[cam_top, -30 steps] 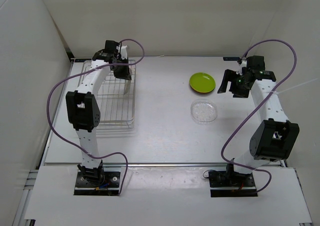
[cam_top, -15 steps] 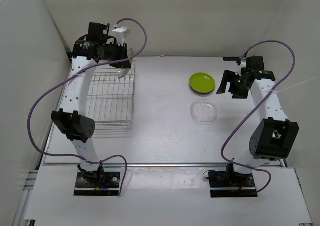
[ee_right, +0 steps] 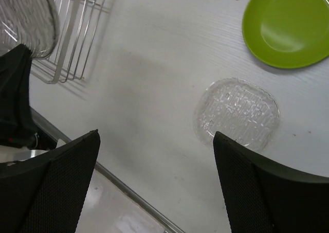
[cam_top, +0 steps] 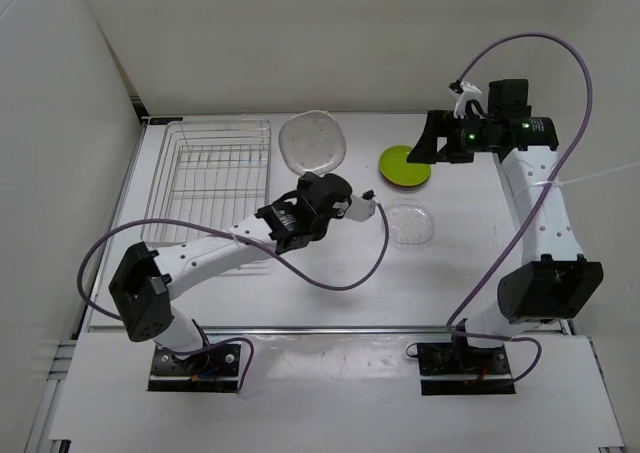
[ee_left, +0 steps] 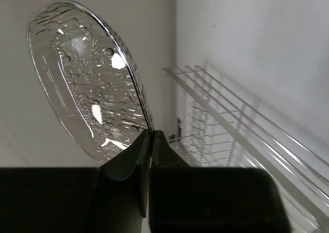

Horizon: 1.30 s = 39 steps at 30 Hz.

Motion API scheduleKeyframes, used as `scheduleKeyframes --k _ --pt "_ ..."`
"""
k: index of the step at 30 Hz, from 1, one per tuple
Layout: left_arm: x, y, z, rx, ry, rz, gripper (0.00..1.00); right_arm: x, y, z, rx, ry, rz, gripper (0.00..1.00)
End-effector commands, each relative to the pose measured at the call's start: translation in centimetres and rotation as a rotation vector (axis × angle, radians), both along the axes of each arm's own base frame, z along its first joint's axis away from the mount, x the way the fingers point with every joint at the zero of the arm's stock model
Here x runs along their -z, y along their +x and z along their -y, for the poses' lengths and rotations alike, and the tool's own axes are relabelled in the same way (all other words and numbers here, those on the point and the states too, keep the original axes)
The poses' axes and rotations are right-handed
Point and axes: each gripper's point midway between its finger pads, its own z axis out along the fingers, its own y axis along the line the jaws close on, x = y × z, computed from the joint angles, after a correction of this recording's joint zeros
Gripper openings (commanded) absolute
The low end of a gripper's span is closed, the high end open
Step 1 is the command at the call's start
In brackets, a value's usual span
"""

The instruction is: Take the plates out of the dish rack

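Pinching the clear plate (ee_left: 87,78) by its rim, the left end effector (ee_left: 150,136) holds it raised over the desk (cam_top: 330,263), beside the dish rack (cam_top: 215,173). The right end effector (ee_right: 155,138) hangs wide open above the green plate (cam_top: 404,163).

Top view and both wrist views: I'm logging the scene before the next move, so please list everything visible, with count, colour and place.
dish rack: one, silver wire, left side of the table, no plates seen in it
held clear plate: one, transparent, in the air right of the rack
flat clear plate: one, transparent, on the table right of centre
lime green plate: one, beyond the flat clear plate, on top of another plate
reddish plate: one, only its edge shows under the green one
table: one, white
left gripper: black, clamped on the held plate's rim
right gripper: black, open, in the air near the green plate
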Motion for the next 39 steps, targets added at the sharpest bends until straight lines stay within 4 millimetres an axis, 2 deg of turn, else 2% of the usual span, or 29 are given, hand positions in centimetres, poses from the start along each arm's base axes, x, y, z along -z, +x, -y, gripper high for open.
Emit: scheduleKeyframes --k 1,3,6,8,10,11,12,13,15,17,19,23,28,29,30,31,32,35,37,38,39 --pt "-9.9 0.3 0.8 -0.071 -0.043 0.326 0.11 -2.5 -0.8 -2.2 -0.042 -0.024 0.117 0.93" --pt "-9.2 -0.9 2.7 -0.008 -0.002 0.338 0.11 -2.6 -1.1 -3.5 -0.075 -0.027 0.127 0.89" --pt "-7.7 -2.1 4.7 0.036 0.021 0.323 0.11 -2.3 -1.0 -4.4 -0.068 -0.069 0.139 0.88" --pt "-6.5 -2.2 5.5 0.043 0.033 0.292 0.11 -2.7 -0.3 -4.6 -0.060 -0.083 0.181 0.86" --pt "-6.6 -3.2 6.6 0.067 0.013 0.277 0.11 -2.8 0.0 -4.8 -0.054 -0.095 0.194 0.85" --pt "-5.6 -3.1 7.2 0.073 0.028 0.253 0.11 -2.9 0.1 -5.0 -0.054 -0.101 0.205 0.85" --pt "-6.0 -3.6 7.9 0.080 0.001 0.243 0.11 -3.3 0.4 -5.1 -0.053 -0.099 0.217 0.85" --pt "-5.8 -4.2 8.3 0.100 0.007 0.228 0.11 -3.0 0.6 -5.1 -0.054 -0.100 0.208 0.85" --pt "-4.8 -4.4 9.1 0.114 0.024 0.199 0.11 -4.0 0.7 -5.1 -0.052 -0.096 0.232 0.84" --pt "-4.2 -4.5 9.2 0.120 0.042 0.177 0.11 -4.0 0.7 -5.1 -0.052 -0.096 0.232 0.84" --pt "-4.1 -4.5 9.2 0.115 0.032 0.174 0.11 -4.7 0.6 -5.1 -0.051 -0.092 0.251 0.84" --pt "-2.5 -4.6 9.3 0.114 0.054 0.135 0.11 -6.1 0.1 -4.7 -0.035 -0.092 0.297 0.84" --pt "-2.2 -4.6 9.7 0.121 0.036 0.119 0.11 -6.3 -0.3 -5.3 -0.051 -0.060 0.284 0.83" --pt "-1.8 -4.9 10.1 0.131 0.044 0.116 0.11 -6.3 -0.3 -5.3 -0.051 -0.060 0.284 0.81" --pt "-2.4 -4.8 10.3 0.130 0.022 0.125 0.11 -6.3 -0.4 -5.4 -0.058 -0.054 0.283 0.80" --pt "-2.6 -4.7 10.7 0.129 0.016 0.127 0.11 -5.5 -0.2 -5.4 -0.060 -0.058 0.262 0.78" --pt "-3.1 -4.7 10.8 0.128 -0.001 0.134 0.11 -5.6 -0.3 -5.6 -0.068 -0.052 0.261 0.73" --pt "-3.9 -4.9 11.4 0.133 -0.010 0.148 0.11 -4.5 0.0 -5.8 -0.076 -0.051 0.232 0.70" --pt "-3.8 -5.1 11.9 0.142 -0.009 0.148 0.11 -4.2 0.1 -6.0 -0.080 -0.041 0.214 0.64" --pt "-3.8 -5.1 11.9 0.142 -0.009 0.148 0.11 -4.2 0.1 -6.0 -0.080 -0.041 0.214 0.54" --pt "-3.8 -5.1 11.9 0.142 -0.009 0.148 0.11 -4.2 0.1 -6.0 -0.080 -0.041 0.214 0.48"
